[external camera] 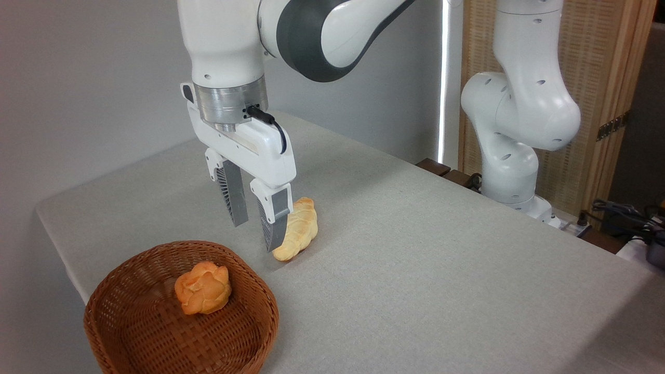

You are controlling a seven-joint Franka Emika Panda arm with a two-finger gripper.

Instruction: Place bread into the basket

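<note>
The bread (298, 229), lying on the tabletop (415, 249) just beyond the basket (104, 311), is judged light and crushable, best taken gently across its ridged middle by the parted, empty fingers (273, 228) of the gripper (254, 221).

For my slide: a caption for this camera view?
Open pincer beside the bread on the table; orange bun in basket.

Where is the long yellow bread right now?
The bread lies on the grey table, near the middle of the camera view, just right of the open gripper and up and right of the wicker basket that holds the orange bun.
</note>
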